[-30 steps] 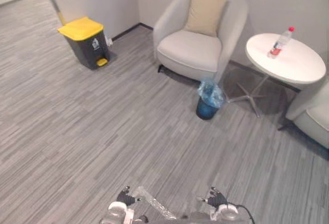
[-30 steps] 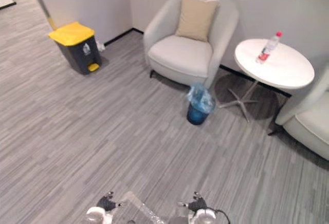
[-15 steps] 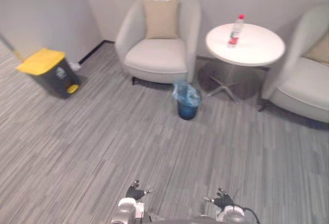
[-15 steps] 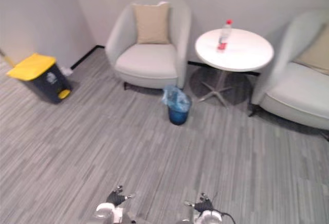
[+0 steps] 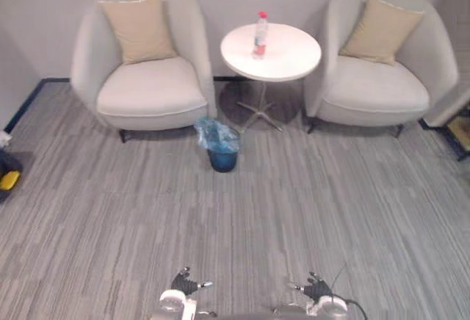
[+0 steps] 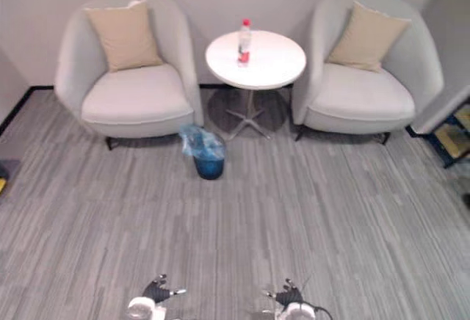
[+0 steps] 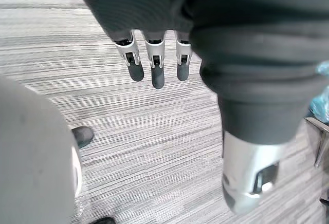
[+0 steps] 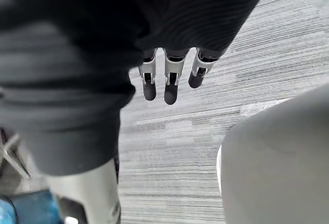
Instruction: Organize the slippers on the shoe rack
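Observation:
My left hand (image 5: 182, 285) and my right hand (image 5: 316, 289) hang low at the near edge of the grey floor, a little apart. In the left wrist view the left hand (image 7: 154, 64) has straight fingers with nothing in them. The right hand (image 8: 170, 79) looks the same in its own wrist view, open and empty over the carpet. At the far right edge stands part of a dark low frame (image 6: 452, 139) with something yellowish on it; I cannot tell what it is.
Two pale armchairs (image 5: 143, 89) (image 5: 374, 89) with beige cushions flank a round white table (image 5: 286, 56) bearing a bottle (image 5: 260, 35). A blue waste bin (image 5: 222, 157) with a plastic bag stands in front. A yellow-lidded bin (image 5: 6, 177) peeks in at the left edge.
The camera has swung to the right: the yellow-lidded bin slid to the left edge and the second armchair and the dark frame came into view. Both hands hang as before.

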